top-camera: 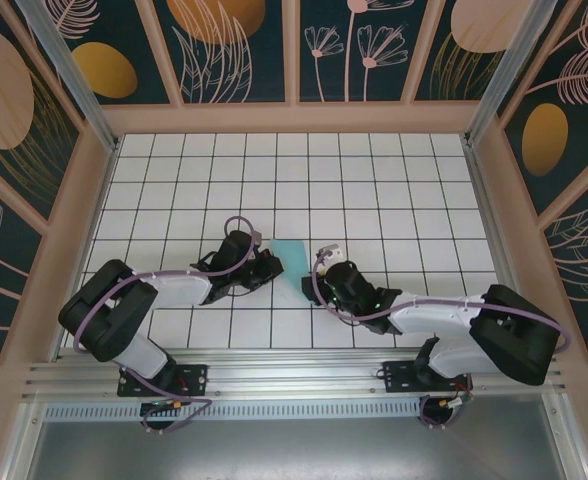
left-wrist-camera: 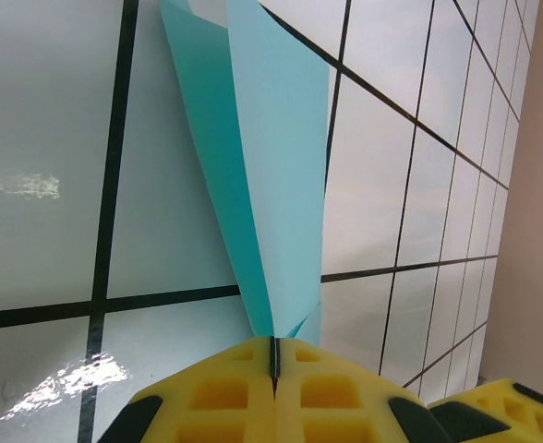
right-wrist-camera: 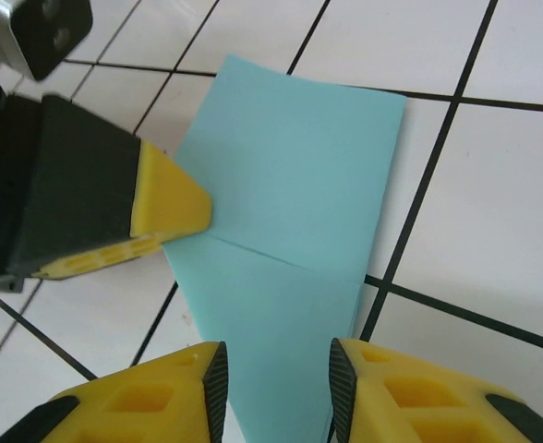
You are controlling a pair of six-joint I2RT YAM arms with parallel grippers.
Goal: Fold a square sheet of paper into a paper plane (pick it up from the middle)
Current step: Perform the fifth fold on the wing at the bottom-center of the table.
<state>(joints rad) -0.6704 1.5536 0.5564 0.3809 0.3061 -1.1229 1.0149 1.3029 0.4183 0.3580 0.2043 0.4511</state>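
Note:
The turquoise sheet of paper (top-camera: 292,260), folded into a tapering paper plane shape with a crease across it, lies on the white tiles between my two grippers. My left gripper (top-camera: 272,266) is shut on the paper's edge; in the left wrist view its yellow fingers (left-wrist-camera: 235,392) pinch the narrow end of the paper (left-wrist-camera: 276,166), whose layers fan upward. My right gripper (right-wrist-camera: 276,374) stands open over the paper (right-wrist-camera: 290,175), one finger on each side of the narrow part. In the right wrist view the left gripper's fingertip (right-wrist-camera: 165,208) touches the paper's left edge.
The floor is white tile with black grid lines (top-camera: 374,180), walled by wooden frames with dark floral panels (top-camera: 294,110). A metal rail (top-camera: 294,375) runs along the near edge by the arm bases. The right gripper's yellow finger (left-wrist-camera: 521,411) shows in the left wrist view's corner.

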